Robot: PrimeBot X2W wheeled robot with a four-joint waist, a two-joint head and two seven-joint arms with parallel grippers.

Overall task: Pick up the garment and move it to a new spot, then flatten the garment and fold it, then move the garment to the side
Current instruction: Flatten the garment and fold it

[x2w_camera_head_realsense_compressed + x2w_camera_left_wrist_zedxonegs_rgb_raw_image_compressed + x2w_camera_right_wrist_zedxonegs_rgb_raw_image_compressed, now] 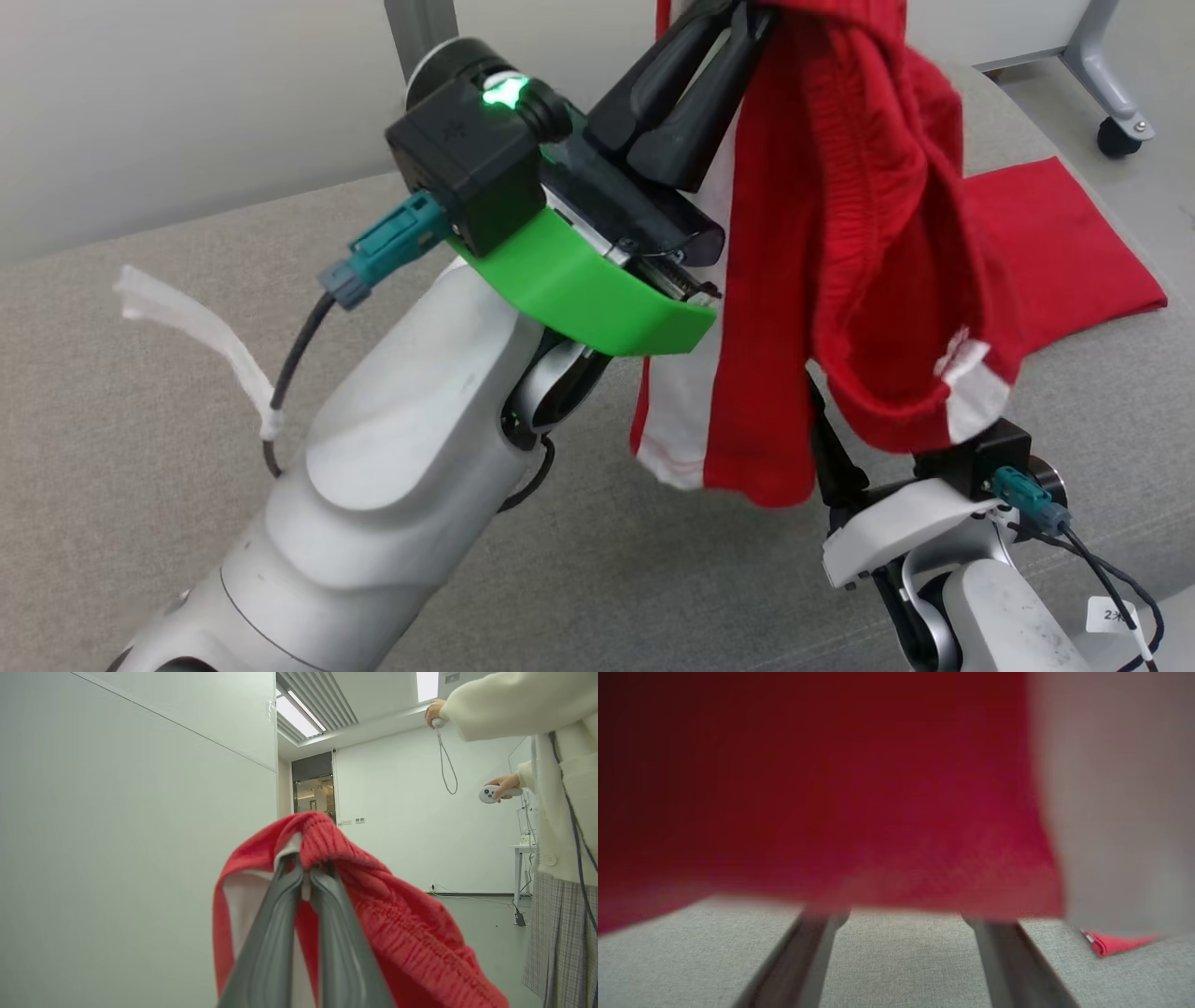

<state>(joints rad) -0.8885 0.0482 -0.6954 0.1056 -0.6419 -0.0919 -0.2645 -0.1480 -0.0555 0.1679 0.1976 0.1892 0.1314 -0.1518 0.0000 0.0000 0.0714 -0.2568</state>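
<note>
I'm pinching the red shorts (840, 233) in my left gripper (306, 872), dangling them lengthwise straight above my wide-spread right gripper (903, 918).

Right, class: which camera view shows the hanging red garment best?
The head view: the red garment hangs at length from the shut left pincer. The left wrist view shows its ribbed edge pinched; the right wrist view, a red blur over the open right pincer.

Garment (840, 233) above table (140, 420), folded cloth (1055, 243) beyond
</note>
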